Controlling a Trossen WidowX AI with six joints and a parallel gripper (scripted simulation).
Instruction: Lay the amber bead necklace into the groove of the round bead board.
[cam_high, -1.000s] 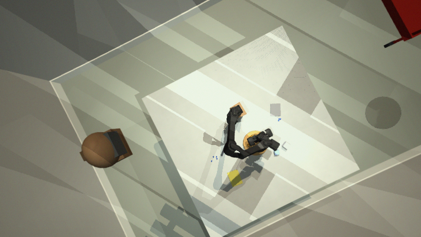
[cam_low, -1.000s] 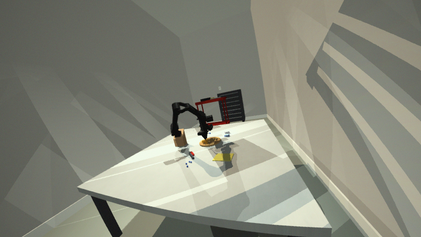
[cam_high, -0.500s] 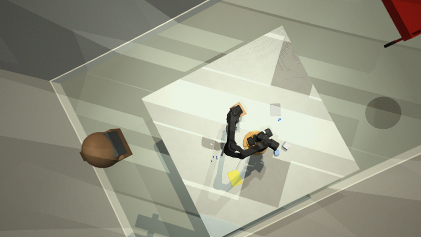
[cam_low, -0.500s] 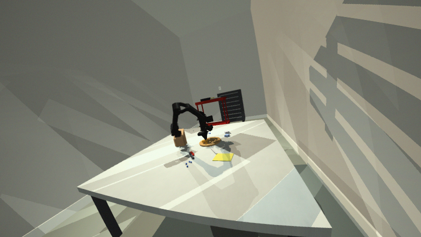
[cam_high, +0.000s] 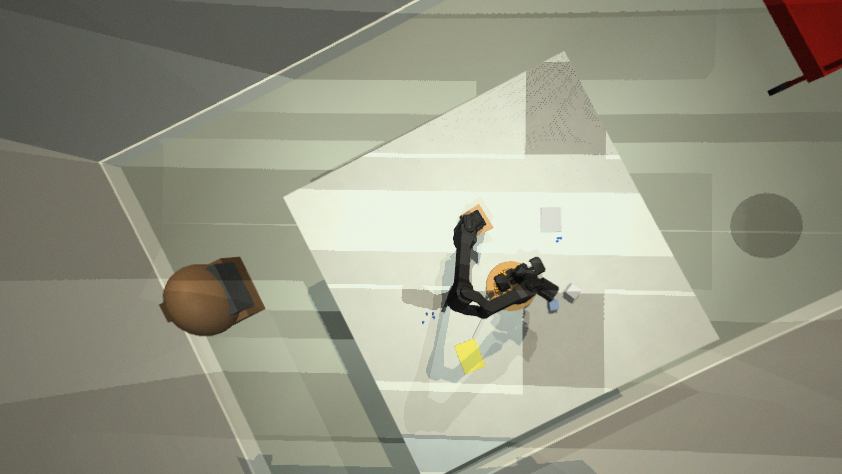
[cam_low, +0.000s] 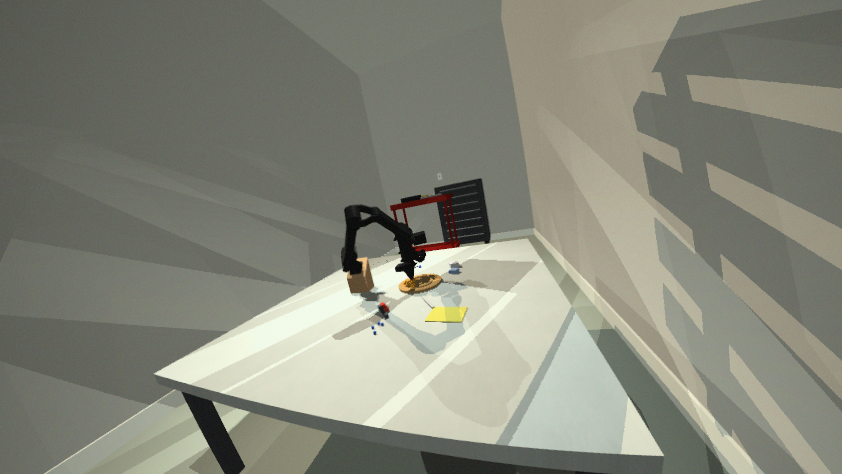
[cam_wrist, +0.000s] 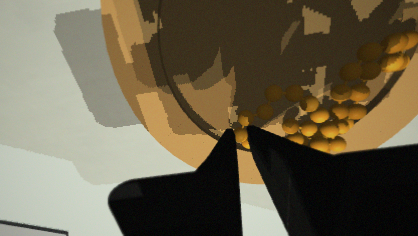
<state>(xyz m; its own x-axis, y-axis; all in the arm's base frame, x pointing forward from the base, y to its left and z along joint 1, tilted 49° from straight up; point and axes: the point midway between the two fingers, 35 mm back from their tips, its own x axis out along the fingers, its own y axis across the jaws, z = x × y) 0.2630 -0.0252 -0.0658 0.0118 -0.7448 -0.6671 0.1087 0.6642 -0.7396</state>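
Note:
The round wooden bead board (cam_high: 512, 264) (cam_low: 419, 290) (cam_wrist: 195, 150) lies on the table, with a thin dark circular line inside its rim. The amber bead necklace (cam_wrist: 320, 116) lies bunched along one side of the board, its beads in a crowded band of several strands, partly in shadow. My gripper (cam_wrist: 239, 133) (cam_low: 411, 277) is at the board's edge, its fingertips nearly together and shut on beads at one end of the bunch. Beads show between and just beyond the tips. The top and exterior views are too small to show the beads' layout, and the arm covers part of the board.
A yellow sheet (cam_high: 469, 356) (cam_low: 446, 314) lies near the board. A blue cube (cam_high: 552, 305) and a white cube (cam_high: 571, 292) stand on its other side. Small blue pieces (cam_low: 377, 328), a red and black item (cam_low: 383, 309) and a grey square (cam_high: 550, 219) lie farther off.

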